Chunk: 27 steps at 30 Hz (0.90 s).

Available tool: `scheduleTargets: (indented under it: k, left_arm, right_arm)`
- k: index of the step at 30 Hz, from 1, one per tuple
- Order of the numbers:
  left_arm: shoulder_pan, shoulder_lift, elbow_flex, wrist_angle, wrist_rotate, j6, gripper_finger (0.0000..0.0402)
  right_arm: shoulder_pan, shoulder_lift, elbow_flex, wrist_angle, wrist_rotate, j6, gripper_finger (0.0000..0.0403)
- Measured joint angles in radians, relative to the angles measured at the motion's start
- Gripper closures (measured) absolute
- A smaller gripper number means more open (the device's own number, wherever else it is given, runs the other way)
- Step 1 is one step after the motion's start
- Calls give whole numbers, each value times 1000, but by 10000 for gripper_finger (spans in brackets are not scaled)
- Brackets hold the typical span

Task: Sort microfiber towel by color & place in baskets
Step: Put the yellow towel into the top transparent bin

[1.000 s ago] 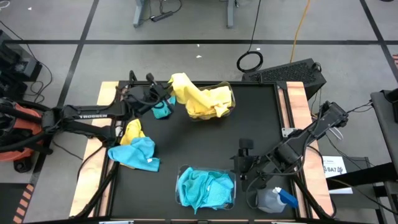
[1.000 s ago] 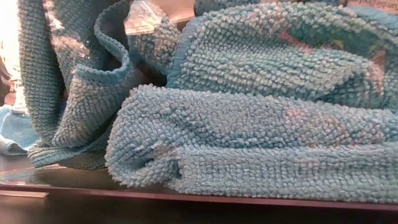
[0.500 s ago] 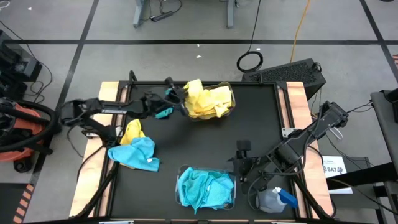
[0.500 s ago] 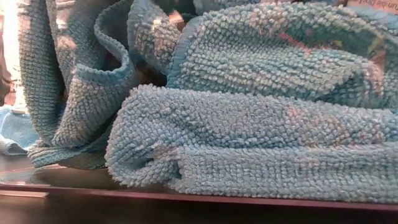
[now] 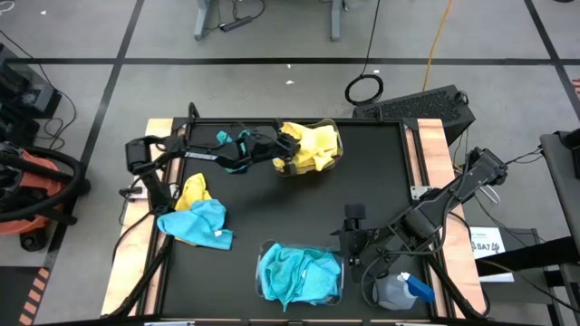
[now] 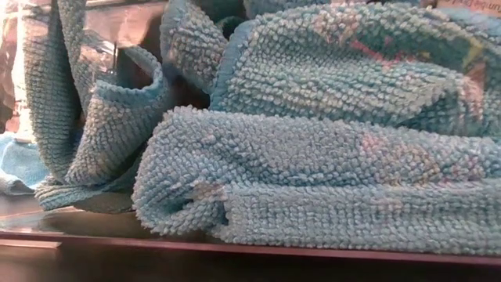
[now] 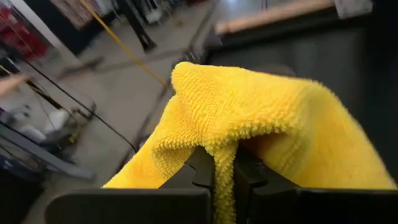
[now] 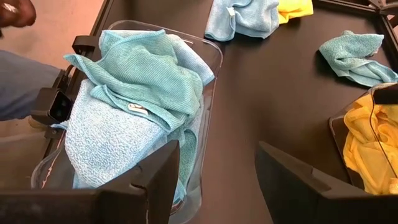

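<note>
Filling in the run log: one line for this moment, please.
left gripper: shut on bright yellow microfiber towel, over clear plastic basket of yellow towels | right gripper: open, empty, beside clear basket of turquoise towels

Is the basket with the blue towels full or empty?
Full. The basket is heaped with crumpled turquoise towels that rise above its rim; the high view shows the same pile.

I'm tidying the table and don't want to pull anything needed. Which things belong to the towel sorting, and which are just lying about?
Belongs:
- yellow towel pinched in left gripper
- yellow basket
- blue basket
- loose towels, small blue towel

Lying about:
- spray bottle
</note>
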<state>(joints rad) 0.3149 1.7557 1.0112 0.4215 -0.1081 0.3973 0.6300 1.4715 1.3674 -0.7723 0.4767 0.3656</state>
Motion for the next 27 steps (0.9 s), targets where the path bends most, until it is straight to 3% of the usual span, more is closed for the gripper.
scheduleTargets:
  k: [6, 14, 27]
  left_arm:
    - [16, 87, 111, -213, 11, -58, 382]
    - [88, 140, 210, -439, 188, -183, 379]
    - [105, 161, 229, -569, 181, -161, 378]
  right_arm:
    - [0, 5, 0, 5, 1, 5, 203]
    - [0, 53, 0, 13, -6, -19, 203]
    - [5, 63, 0, 27, -6, -19, 203]
